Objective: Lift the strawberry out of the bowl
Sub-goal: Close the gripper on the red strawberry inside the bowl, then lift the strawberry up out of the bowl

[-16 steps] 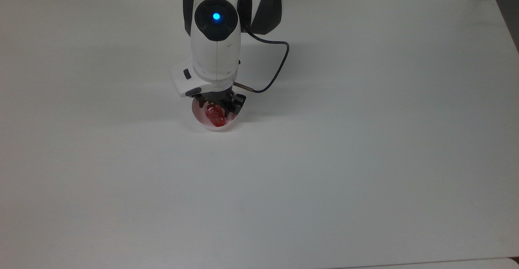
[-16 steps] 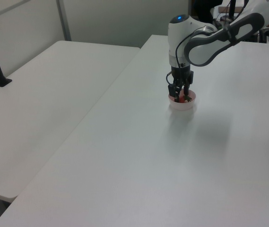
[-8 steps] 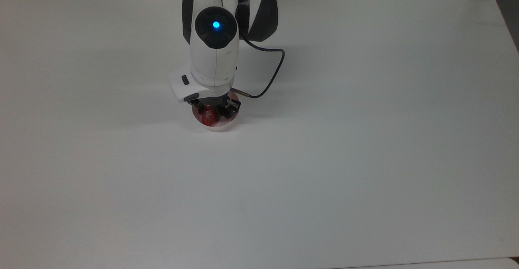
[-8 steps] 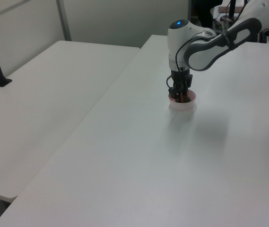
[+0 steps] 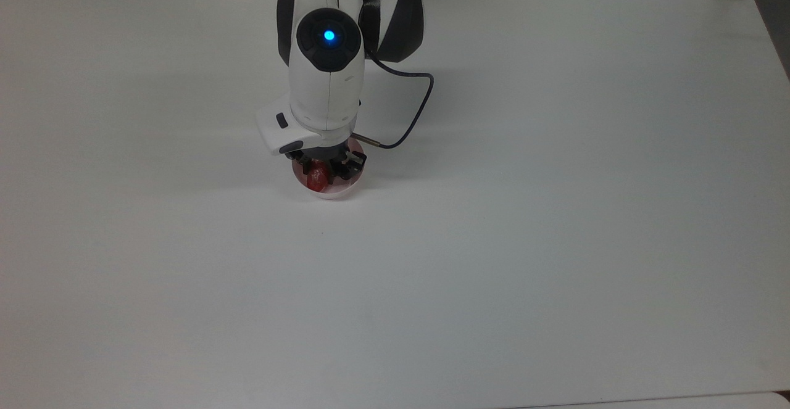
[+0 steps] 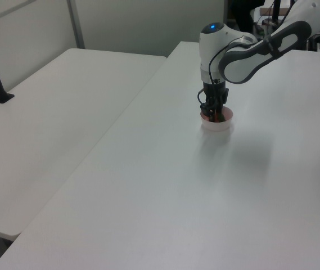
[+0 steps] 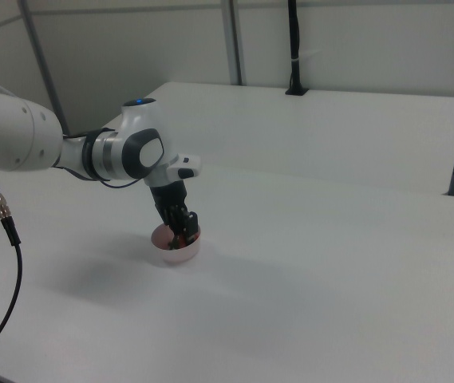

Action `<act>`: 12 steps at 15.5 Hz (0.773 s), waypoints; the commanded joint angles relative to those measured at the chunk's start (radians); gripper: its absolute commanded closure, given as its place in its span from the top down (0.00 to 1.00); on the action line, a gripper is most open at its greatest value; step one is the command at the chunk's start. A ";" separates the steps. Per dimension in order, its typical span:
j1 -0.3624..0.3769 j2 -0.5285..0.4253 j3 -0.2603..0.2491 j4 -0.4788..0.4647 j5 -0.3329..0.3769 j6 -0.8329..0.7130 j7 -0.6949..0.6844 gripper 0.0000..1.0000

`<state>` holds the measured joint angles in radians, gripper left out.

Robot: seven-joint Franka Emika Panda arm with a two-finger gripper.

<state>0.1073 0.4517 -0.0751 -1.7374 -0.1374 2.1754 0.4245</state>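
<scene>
**Strawberry held inside the bowl**

A pink bowl (image 5: 336, 192) was seen on a big white table (image 5: 555, 211). In the top view it was a little to the left of the middle and closer to the far edge. In the left view the bowl (image 6: 218, 125) was seen far up the table, and in the right view the bowl (image 7: 175, 252) was seen toward the left.

The gripper (image 5: 320, 171) was pointed straight down and was dipped into the bowl. The red strawberry (image 5: 317, 178) was seen between its two black fingers (image 5: 303, 163), low inside the bowl. The fingers were drawn in close, one on each side of the strawberry, and looked pressed against it. It could not be told if the strawberry was lifted off the bottom of the bowl.

In the left view the gripper (image 6: 213, 114) was seen going down past the rim. In the right view the gripper (image 7: 183, 230) was seen the same way, with a bit of red beside it.

A blue light (image 5: 329, 35) was lit on top of the white arm. A dark cable (image 5: 419, 107) was looped out from the arm over the table.
</scene>
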 commanded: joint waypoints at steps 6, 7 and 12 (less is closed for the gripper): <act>-0.037 -0.105 0.002 0.005 0.002 -0.025 -0.082 0.20; -0.047 -0.105 0.002 0.012 0.002 -0.034 -0.122 0.20; -0.167 -0.085 0.002 0.055 0.002 -0.034 -0.369 0.21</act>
<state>0.0072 0.3634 -0.0780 -1.7126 -0.1374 2.1696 0.2032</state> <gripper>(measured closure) 0.577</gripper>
